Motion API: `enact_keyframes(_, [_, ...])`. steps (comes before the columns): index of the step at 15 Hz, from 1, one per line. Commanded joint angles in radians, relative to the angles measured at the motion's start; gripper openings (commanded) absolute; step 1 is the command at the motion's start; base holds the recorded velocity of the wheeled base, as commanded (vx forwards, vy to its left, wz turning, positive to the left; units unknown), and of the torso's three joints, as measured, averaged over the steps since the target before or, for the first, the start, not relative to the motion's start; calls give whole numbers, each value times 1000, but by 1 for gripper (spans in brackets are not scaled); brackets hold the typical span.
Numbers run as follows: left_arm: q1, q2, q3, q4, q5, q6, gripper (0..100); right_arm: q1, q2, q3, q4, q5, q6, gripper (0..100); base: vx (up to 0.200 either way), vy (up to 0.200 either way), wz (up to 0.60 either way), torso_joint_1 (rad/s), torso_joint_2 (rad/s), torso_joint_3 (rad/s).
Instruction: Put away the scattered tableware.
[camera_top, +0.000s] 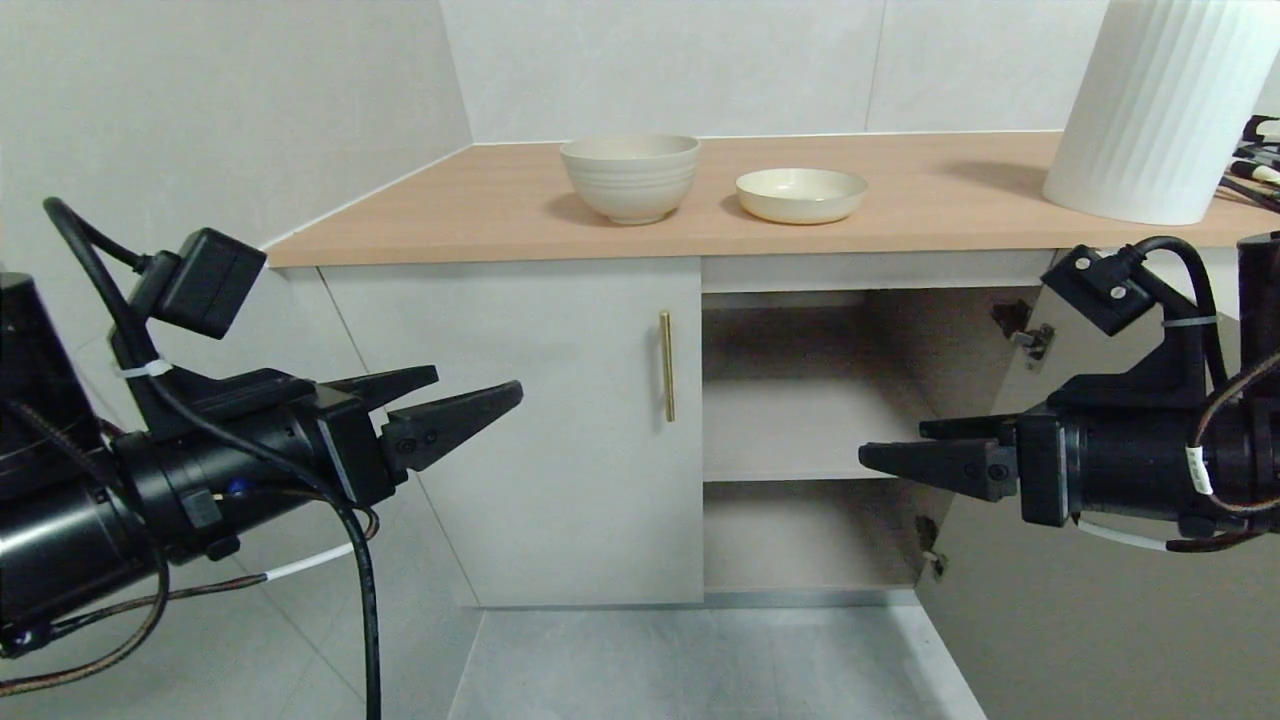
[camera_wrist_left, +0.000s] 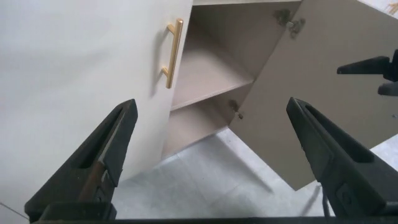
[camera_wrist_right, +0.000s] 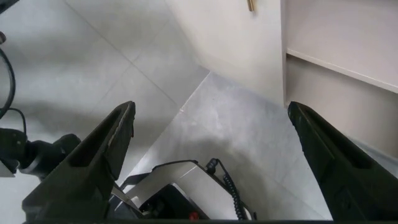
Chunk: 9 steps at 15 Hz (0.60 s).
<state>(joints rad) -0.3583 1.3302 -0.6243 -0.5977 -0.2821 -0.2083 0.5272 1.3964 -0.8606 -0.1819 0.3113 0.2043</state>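
On the wooden countertop (camera_top: 480, 205) stand a deep ribbed beige bowl (camera_top: 630, 177) and, to its right, a shallow cream dish (camera_top: 801, 194). Below them the cabinet's right door (camera_top: 1080, 580) hangs open, showing two bare shelves (camera_top: 790, 440); the left door (camera_top: 560, 430) with a brass handle (camera_top: 666, 365) is closed. My left gripper (camera_top: 450, 395) is open, low in front of the left door, holding nothing. My right gripper (camera_top: 900, 445) is open at the height of the shelf, beside the open door. Both sets of wide-spread fingers (camera_wrist_left: 99, 162) (camera_wrist_right: 99, 155) frame floor and cabinet, the right ones also a white-and-black device with a coiled cord.
A tall white ribbed container (camera_top: 1165, 105) stands at the counter's right end, with dark utensils (camera_top: 1255, 165) behind it. A tiled wall closes off the left side. Grey tiled floor (camera_top: 700, 660) lies in front of the cabinet.
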Motion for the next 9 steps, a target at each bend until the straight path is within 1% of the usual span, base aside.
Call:
enact_keyframes(1, [1, 10, 0, -1, 0, 0, 100, 0, -2, 0, -2, 2, 0, 100, 0, 0, 0, 0, 0, 0])
enact_keyframes(4, [1, 9, -2, -1, 0, 0, 100, -1, -10, 9, -14, 2, -2, 100, 0, 0, 0, 0, 0, 0])
enact_keyframes(9, [1, 6, -2, 1, -2, 1, 100, -1, -7, 28, -21, 2, -36, 100, 200, 0, 0, 4, -1, 4])
